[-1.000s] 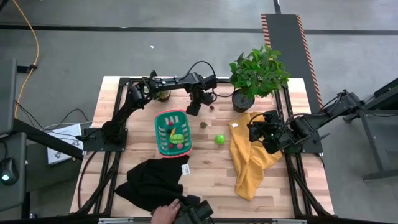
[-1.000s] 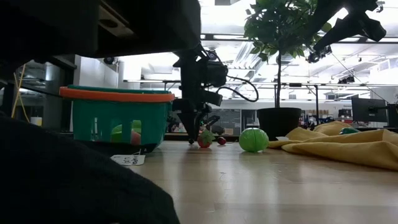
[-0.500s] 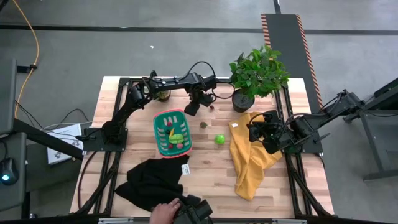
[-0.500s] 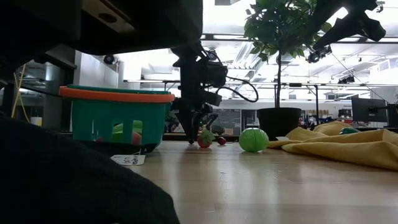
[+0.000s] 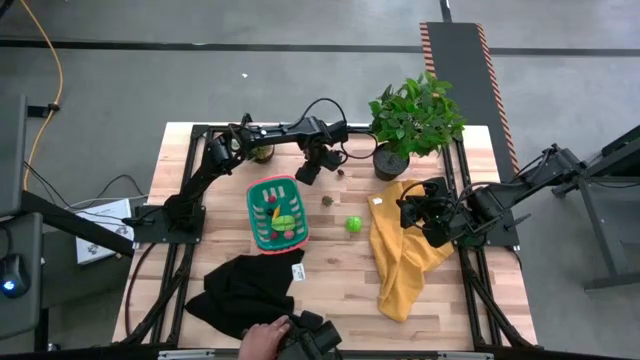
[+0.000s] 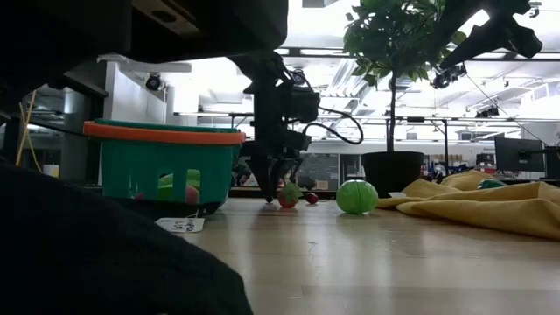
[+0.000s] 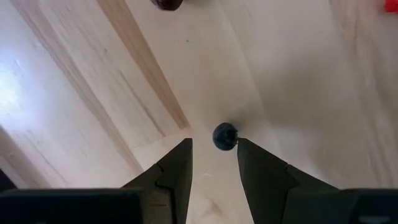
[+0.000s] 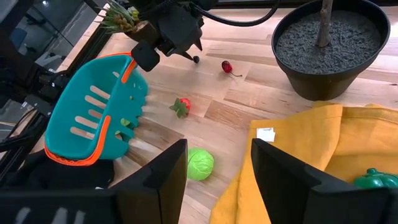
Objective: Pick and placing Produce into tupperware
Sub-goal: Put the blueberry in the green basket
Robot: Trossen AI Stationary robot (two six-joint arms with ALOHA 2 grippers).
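The teal tupperware (image 5: 277, 212) with its red-pink rim stands on the table with several pieces of produce inside. My left gripper (image 7: 212, 149) points down just beyond the basket's far right corner (image 5: 309, 175). It is open, and a tiny dark ball (image 7: 224, 136) lies on the wood at its fingertips. A cherry (image 8: 227, 66), a strawberry (image 8: 181, 107) and a green ball (image 8: 200, 163) lie loose on the table. My right gripper (image 8: 219, 168) hangs open above the yellow cloth (image 5: 405, 255), with nothing between its fingers. My left gripper comes from above, pointing down, and one fingertip (image 7: 244, 144) stands right beside the dark ball's side (image 7: 231, 139). Whether it touches the ball, I cannot tell. The ball rests on the table, just ahead of the gap between the fingers.
A large potted plant (image 5: 415, 115) stands at the far right and a small one (image 5: 262, 152) at the far left. A black cloth (image 5: 245, 285) lies near the front edge, where a person's hand (image 5: 262, 343) shows. A green toy (image 8: 376, 177) lies on the yellow cloth.
My left gripper has rolled a little about its downward axis while staying over the same spot. Its fingers keep the same gap.
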